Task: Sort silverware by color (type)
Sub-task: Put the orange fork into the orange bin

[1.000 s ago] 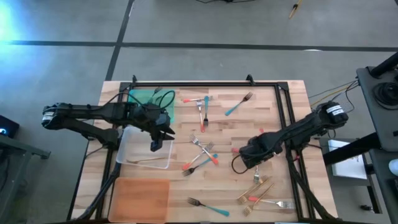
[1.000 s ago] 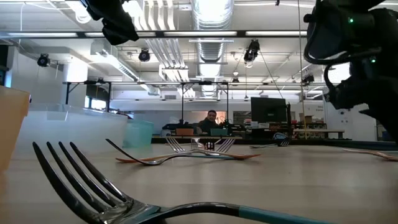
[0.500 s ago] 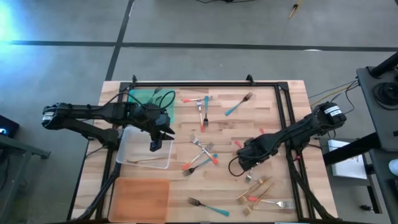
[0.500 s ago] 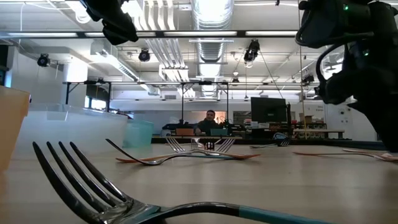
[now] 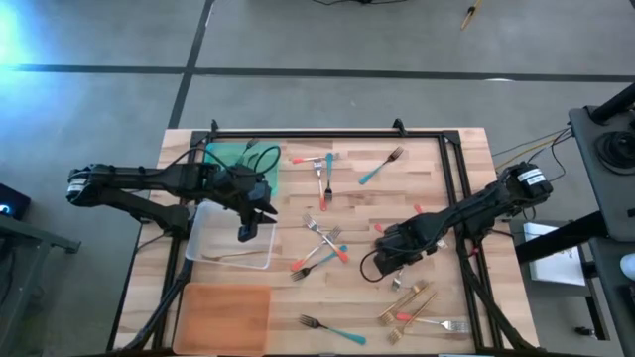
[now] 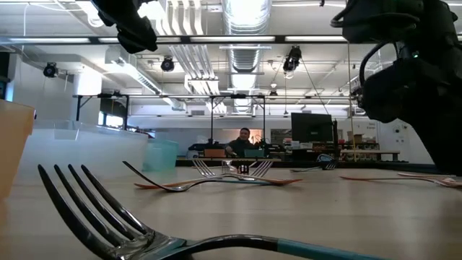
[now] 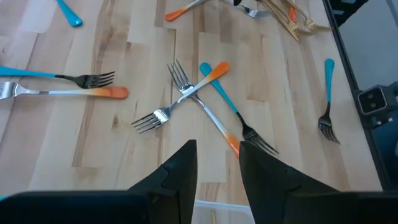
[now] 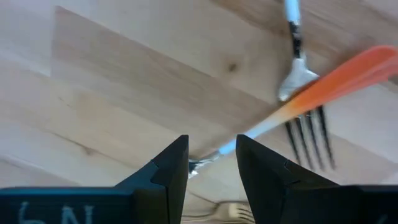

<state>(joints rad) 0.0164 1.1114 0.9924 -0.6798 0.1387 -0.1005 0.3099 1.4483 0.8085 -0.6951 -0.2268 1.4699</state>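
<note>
My right gripper [image 5: 381, 260] [image 8: 212, 158] hangs over the table's right middle, open over a fork with an orange handle [image 8: 348, 71] [image 5: 378, 230]. Under it lie a fork with dark tines [image 8: 309, 140] and a gold fork [image 8: 230, 211]. My left gripper [image 5: 246, 232] [image 7: 217, 168] hovers open, with nothing between its fingers, above the right rim of the clear tray [image 5: 203, 226], in which one gold fork [image 5: 233, 256] lies flat. Several teal- and orange-handled forks [image 5: 319, 243] lie crossed on the wood in the middle. Gold forks [image 5: 412, 302] lie at the near right. My right gripper has the orange-handled fork's thin metal neck [image 8: 227, 149] below its two fingertips; one finger hides the tine end. The fingers point steeply down and lie across the fork. The handle sticks out sideways, across the fork with dark tines.
A green tray [image 5: 228, 159] stands at the far left and an orange tray [image 5: 223, 317] at the near left. More forks [image 5: 322, 169] [image 5: 379, 169] lie near the far edge, one teal fork [image 5: 332, 329] near the front. Black frame rails [image 5: 327, 134] edge the table.
My right gripper has shifted a little toward the table's left and near edges and has tipped.
</note>
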